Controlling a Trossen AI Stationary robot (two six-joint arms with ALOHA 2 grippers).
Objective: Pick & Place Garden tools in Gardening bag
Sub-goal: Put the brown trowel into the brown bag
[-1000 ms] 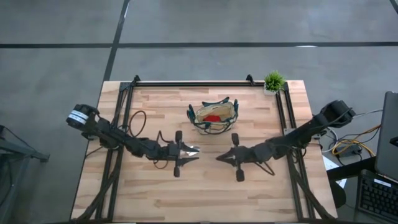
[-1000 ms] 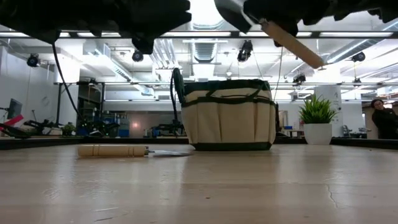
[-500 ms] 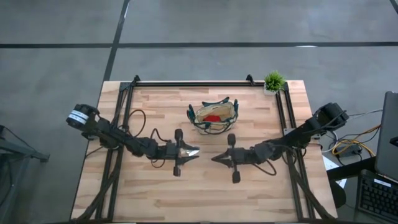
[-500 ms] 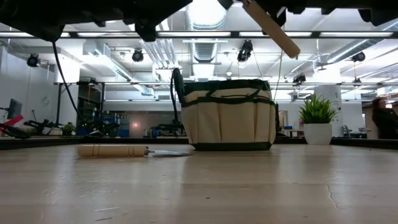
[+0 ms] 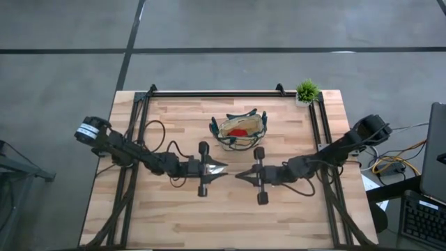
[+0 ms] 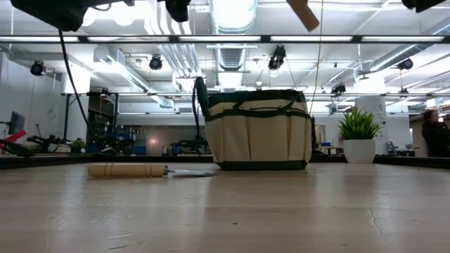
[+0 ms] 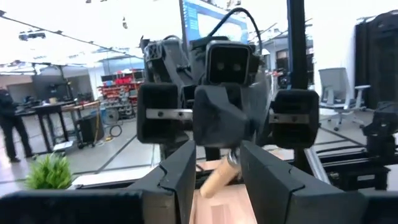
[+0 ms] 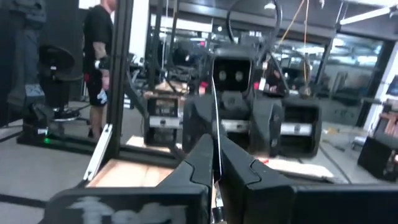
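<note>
A trowel [image 6: 130, 170] with a wooden handle and a silver blade [image 5: 218, 167] lies flat on the table, left of the tan gardening bag [image 5: 241, 130]. The bag stands upright with a red item [image 5: 238, 131] inside. My left gripper [image 7: 214, 180] is open and empty above the trowel. My right gripper [image 8: 216, 168] faces it from the right, well above the table, shut on a second wooden-handled tool [image 7: 216, 177]. That tool's handle [image 6: 302, 10] shows at the top of the low view. My right gripper pinches the tool's thin metal part [image 8: 216, 134], seen edge-on, between its two fingers. The fingers lie about level and point toward the table's left. The wooden handle [image 7: 214, 179] slants down below the gripper, clear of the table.
A small green potted plant [image 5: 306, 90] stands at the far right corner. Dark frame rails [image 5: 209, 93] run along the far edge and both sides. People stand in the room beyond the table [image 8: 99, 56]. Bare wood lies along the near edge [image 5: 223, 223].
My right gripper has moved toward the table's left and upward with its tool. The wooden handle has risen almost out of the top of the low view. My left gripper has also risen and shifted slightly right. The trowel on the table has stayed put.
</note>
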